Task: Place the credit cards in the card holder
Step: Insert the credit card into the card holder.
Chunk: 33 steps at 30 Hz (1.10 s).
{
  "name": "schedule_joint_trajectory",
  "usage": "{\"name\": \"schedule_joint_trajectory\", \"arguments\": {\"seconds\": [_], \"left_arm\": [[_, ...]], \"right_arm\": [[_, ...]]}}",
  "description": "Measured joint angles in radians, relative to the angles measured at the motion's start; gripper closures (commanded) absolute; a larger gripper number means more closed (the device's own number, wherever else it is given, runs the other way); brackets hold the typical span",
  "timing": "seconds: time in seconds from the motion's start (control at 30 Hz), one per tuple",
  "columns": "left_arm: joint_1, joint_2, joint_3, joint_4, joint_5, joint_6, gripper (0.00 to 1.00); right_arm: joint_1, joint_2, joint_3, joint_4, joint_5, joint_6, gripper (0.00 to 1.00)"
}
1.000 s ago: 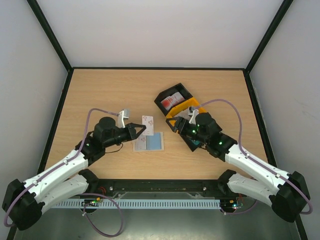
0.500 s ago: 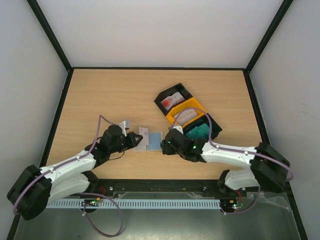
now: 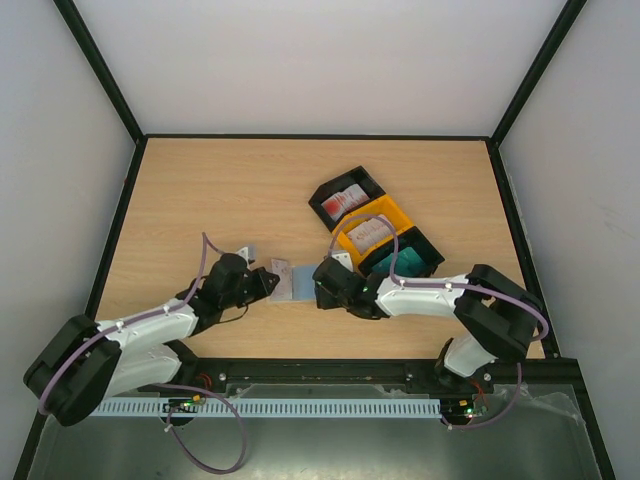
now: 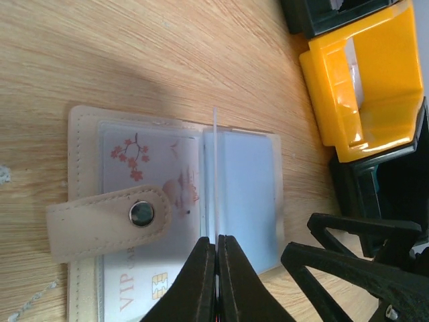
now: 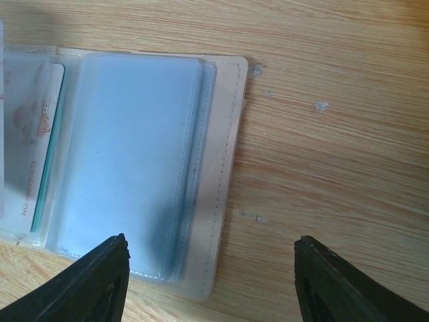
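The beige card holder (image 3: 295, 285) lies open on the table between my grippers. In the left wrist view the card holder (image 4: 100, 134) shows a blossom-print card (image 4: 157, 168) in its left pocket, a snap strap (image 4: 107, 218) and clear bluish pockets on the right. My left gripper (image 4: 216, 245) is shut on a thin white credit card (image 4: 215, 168) seen edge-on, standing over the holder's middle. My right gripper (image 5: 214, 282) is open and low over the card holder's (image 5: 134, 147) right edge. It also shows in the top view (image 3: 325, 283).
Three open bins stand in a row behind the right arm: a black one (image 3: 345, 198) with red-printed cards, an orange one (image 3: 370, 232) with pale cards, a black one (image 3: 408, 262) with teal cards. The orange bin (image 4: 362, 80) is close to the holder.
My right gripper has swung from the bins to the holder's right edge. My left gripper has moved down with its card, onto the holder.
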Motion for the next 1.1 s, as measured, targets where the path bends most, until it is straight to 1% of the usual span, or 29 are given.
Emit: {"name": "schedule_joint_trajectory", "arguments": {"seconds": [0.3, 0.47, 0.5, 0.6, 0.67, 0.83, 0.9, 1.1], "left_arm": [[0.000, 0.047, -0.003, 0.046, 0.035, -0.006, 0.98], [0.000, 0.047, -0.008, 0.049, 0.025, -0.007, 0.97], [0.000, 0.047, -0.013, 0.055, 0.021, -0.011, 0.97], [0.000, 0.055, -0.029, 0.073, 0.019, -0.022, 0.98], [0.000, 0.070, -0.034, 0.085, 0.019, -0.027, 0.97], [-0.015, 0.077, -0.067, 0.143, 0.005, -0.079, 0.97], [-0.030, 0.084, -0.078, 0.172, -0.007, -0.098, 0.97], [-0.041, 0.143, -0.078, 0.258, -0.009, -0.122, 0.97]], "right_arm": [[0.000, 0.011, 0.000, 0.019, -0.048, -0.006, 0.40], [0.000, 0.040, 0.000, 0.030, -0.060, -0.006, 0.43], [0.001, 0.049, 0.003, 0.035, -0.054, -0.005, 0.44], [0.001, 0.071, 0.021, 0.036, -0.040, -0.005, 0.57], [0.001, 0.091, 0.037, 0.036, -0.029, -0.010, 0.62], [0.001, 0.114, 0.055, 0.036, -0.008, -0.003, 0.64], [0.001, 0.116, 0.057, 0.035, -0.008, -0.003, 0.67], [0.001, 0.123, 0.066, 0.027, -0.006, -0.001, 0.70]]}}
